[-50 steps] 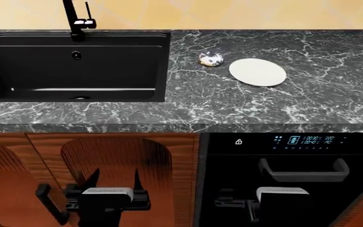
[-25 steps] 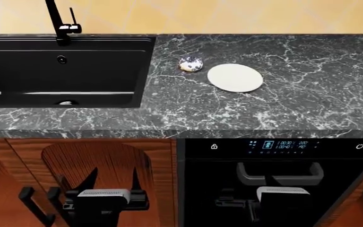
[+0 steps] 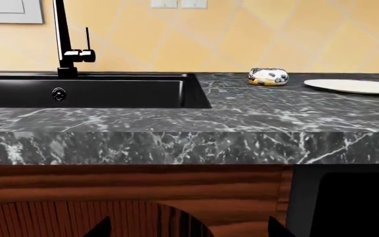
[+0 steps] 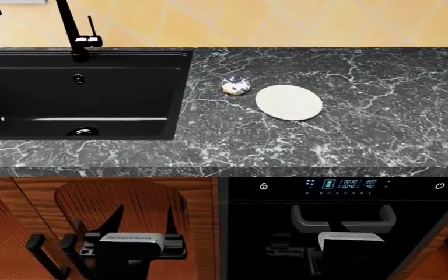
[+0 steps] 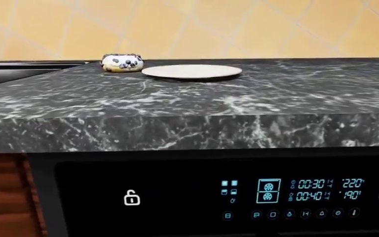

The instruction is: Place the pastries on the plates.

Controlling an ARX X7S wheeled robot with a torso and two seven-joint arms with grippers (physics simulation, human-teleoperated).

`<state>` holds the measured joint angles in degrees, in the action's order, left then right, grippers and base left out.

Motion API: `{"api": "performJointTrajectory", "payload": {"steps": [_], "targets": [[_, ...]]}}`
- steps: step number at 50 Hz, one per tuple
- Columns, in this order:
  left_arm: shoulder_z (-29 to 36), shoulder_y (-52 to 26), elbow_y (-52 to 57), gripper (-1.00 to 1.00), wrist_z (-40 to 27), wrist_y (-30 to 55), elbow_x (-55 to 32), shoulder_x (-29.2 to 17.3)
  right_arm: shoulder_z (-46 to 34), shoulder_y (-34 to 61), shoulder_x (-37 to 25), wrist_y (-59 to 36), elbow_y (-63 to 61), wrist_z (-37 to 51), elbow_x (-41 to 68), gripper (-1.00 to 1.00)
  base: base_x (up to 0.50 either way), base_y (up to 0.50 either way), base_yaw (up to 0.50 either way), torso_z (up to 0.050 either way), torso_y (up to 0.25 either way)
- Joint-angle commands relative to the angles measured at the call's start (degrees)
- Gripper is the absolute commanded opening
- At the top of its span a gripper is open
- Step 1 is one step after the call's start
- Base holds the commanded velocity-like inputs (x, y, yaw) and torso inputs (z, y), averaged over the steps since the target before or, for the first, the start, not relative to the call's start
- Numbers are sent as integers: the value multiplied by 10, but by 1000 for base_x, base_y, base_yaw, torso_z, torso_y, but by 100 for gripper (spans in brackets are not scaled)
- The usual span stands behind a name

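Black sink [image 4: 84,93] at left, sunk in the marble bench [image 4: 364,134], tap [image 4: 72,29] behind it. White-iced speckled pastry [image 4: 235,85] on the bench just right of the sink, beside but apart from the cream plate [image 4: 289,102]. Below the bench edge: left claw [image 4: 142,224] low before the wooden cabinet door, fingers spread, holding nothing. Right claw [image 4: 349,245] low before the dark oven [image 4: 340,227]; grip state cannot be told.
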<state>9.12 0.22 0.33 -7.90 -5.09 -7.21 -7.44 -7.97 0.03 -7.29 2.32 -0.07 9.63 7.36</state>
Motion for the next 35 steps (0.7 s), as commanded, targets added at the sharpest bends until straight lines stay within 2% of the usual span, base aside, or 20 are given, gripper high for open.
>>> {"api": "performJointTrajectory", "payload": {"steps": [1,8,11,12,13,15,17,18,19,22,24,27,29,31,35], "targets": [[12,-6,-5,100,-4,-3,2,-2,-1,-11,-6,7,-15,4,13,100,0,0,0,50,0],[18,-14,-10,100,0,-7,-6,-5,-6,-31,-12,0,-47,17,5,100,0,0,0,50,0],[13,-10,13,100,-8,16,-12,-7,-8,-35,-20,-21,-96,23,0,100,0,0,0,50,0],[-3,-28,99,100,-15,102,-54,-27,-6,-6,-46,-107,-182,31,-9,100,0,0,0,0,0],[-13,-34,126,100,-16,154,-79,-29,-14,12,-58,-193,-232,31,-20,100,0,0,0,0,0],[-38,-81,228,100,-25,284,-143,-65,9,87,-76,-329,-299,16,23,100,0,0,0,0,0],[-41,-85,238,100,-28,295,-149,-68,13,95,-78,-344,-306,17,29,100,0,0,0,0,0],[-62,-156,307,100,-60,381,-209,-97,47,163,-90,-430,-345,10,73,100,0,0,0,0,0],[-78,-180,331,100,-69,467,-237,-101,44,189,-100,-483,-361,8,78,100,0,0,0,0,0],[-126,-253,369,100,-87,573,-332,-105,65,279,-107,-593,-399,-9,132,100,0,0,0,0,0],[-104,-302,363,100,-83,602,-329,-128,80,334,-115,-634,-391,-15,149,100,0,0,0,0,0],[-129,-389,325,100,-86,665,-382,-130,113,420,-119,-688,-370,-41,191,100,0,0,0,0,0],[-95,-442,294,100,-75,690,-374,-147,122,466,-130,-709,-339,-53,201,100,0,0,0,0,0],[-115,-511,204,100,-75,737,-401,-134,129,527,-145,-727,-273,-76,212,100,0,0,0,0,0],[-87,-558,117,100,-51,737,-384,-134,138,579,-152,-735,-209,-102,225,100,0,0,0,0,0]]}}
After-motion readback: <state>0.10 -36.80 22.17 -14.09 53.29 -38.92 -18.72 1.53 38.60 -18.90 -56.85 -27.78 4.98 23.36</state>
